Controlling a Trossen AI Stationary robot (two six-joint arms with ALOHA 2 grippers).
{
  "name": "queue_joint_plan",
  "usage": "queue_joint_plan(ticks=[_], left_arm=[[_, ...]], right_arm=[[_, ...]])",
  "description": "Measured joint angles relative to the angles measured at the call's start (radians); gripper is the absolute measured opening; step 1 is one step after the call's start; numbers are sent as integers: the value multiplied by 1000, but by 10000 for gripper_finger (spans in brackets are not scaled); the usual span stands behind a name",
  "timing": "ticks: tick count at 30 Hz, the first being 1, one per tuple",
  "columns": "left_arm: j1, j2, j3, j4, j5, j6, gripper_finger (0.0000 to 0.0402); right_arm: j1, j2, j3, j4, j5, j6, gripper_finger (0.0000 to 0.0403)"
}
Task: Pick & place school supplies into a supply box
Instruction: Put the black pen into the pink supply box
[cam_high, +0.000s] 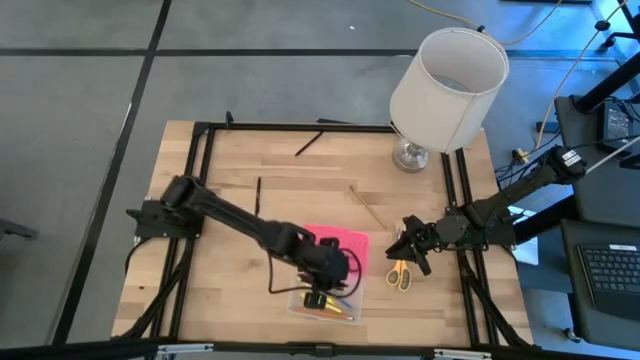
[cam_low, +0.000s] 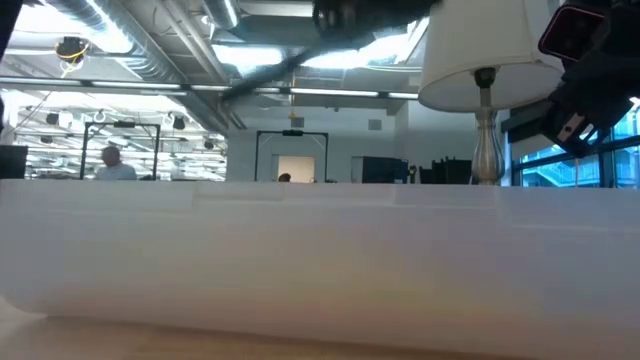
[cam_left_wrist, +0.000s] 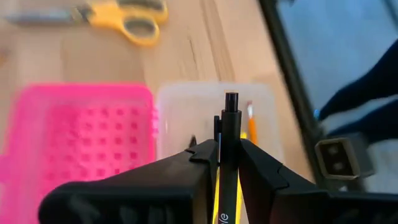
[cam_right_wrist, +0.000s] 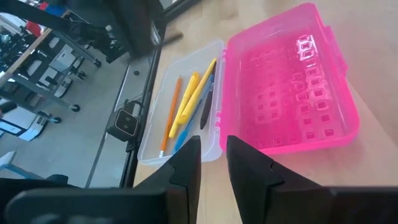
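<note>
The supply box lies open near the table's front edge, its pink lid (cam_high: 343, 241) flat beside its clear base (cam_right_wrist: 163, 127). Several pens and pencils (cam_right_wrist: 189, 102) lie in the base. My left gripper (cam_left_wrist: 228, 146) hangs over the base (cam_left_wrist: 186, 115), shut on a black pen (cam_left_wrist: 230, 115). To the right of the box, my right gripper (cam_right_wrist: 214, 158) is open by a narrow gap with nothing in it. Yellow-handled scissors (cam_high: 400, 273) lie flat on the table just in front of it. My left gripper pinches the pen's barrel (cam_left_wrist: 228, 163) between its two fingers. The pen lies along the fingers, and its black clip end (cam_left_wrist: 231, 102) sticks out past the fingertips. The fingers slant down from the table's left. The pen hangs clear above the clear base.
A white-shaded lamp (cam_high: 447, 85) stands at the far right corner. Two black pens (cam_high: 308, 143) (cam_high: 258, 194) and a wooden pencil (cam_high: 368, 207) lie loose on the far half of the table. A black frame rail (cam_high: 205, 180) runs along the table's edges.
</note>
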Motion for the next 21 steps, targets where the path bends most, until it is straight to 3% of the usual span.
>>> queue_joint_plan(ticks=[9, 21], left_arm=[[-8, 140, 0, 3, -10, 123, 41], [-4, 152, 0, -17, -83, 177, 39]], right_arm=[[0, 0, 0, -1, 0, 1, 83], [0, 0, 0, -1, -1, 23, 83]])
